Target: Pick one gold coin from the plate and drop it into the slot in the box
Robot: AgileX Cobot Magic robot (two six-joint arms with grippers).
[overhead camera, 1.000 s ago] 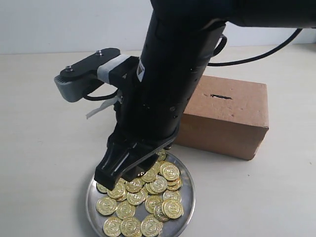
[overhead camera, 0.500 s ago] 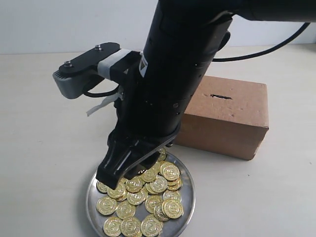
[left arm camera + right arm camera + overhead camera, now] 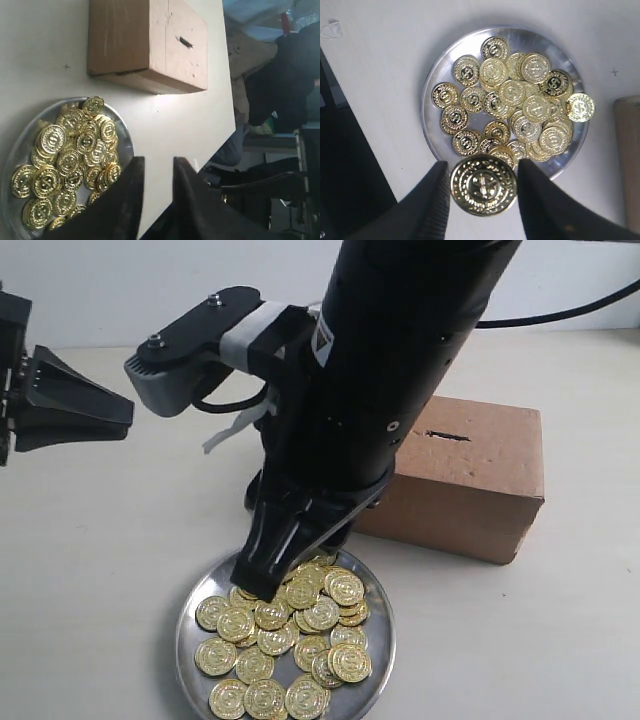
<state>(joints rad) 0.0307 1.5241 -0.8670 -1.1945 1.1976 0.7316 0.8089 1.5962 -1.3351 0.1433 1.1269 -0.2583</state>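
**Right tool pinching one gold coin above the plate**

The right tool (image 3: 483, 170) is clamped on a single gold coin (image 3: 483, 186). Its fingers press on opposite edges of the coin, and the embossed face is turned toward the wrist camera. The jaws stand about one coin apart.

From across the room, that tool (image 3: 268, 575) points steeply down off the thick black arm. It hangs over the rear left part of the plate (image 3: 383, 635), with its tip well above the heap of coins (image 3: 290, 640). The held coin is hidden behind the fingers from this side.

The plate is round and shiny silver, and sits at the front of the pale table (image 3: 100, 540). It is near the box (image 3: 470, 470) but not touching it.

The right wrist view shows the plate (image 3: 437, 75) loaded with loose coins (image 3: 520, 105). They are piled thicker toward the box side. One stray coin (image 3: 580, 106) rides up on the rim there.

The box is brown cardboard and lies lengthwise behind the plate. The slot (image 3: 447, 435) is a short dark ragged slit in its top face, well apart from the held coin.

The left tool (image 3: 126, 417) pokes in from the left edge, up in the air. It is well apart from the plate and box and aims toward the other arm. Its wrist view shows the left tool (image 3: 157, 162) parted by a narrow gap, with only table between the fingers. It holds nothing.

That view also takes in the plate (image 3: 124, 131), the coins (image 3: 75, 155), the box (image 3: 145, 45) and the slot (image 3: 185, 42).
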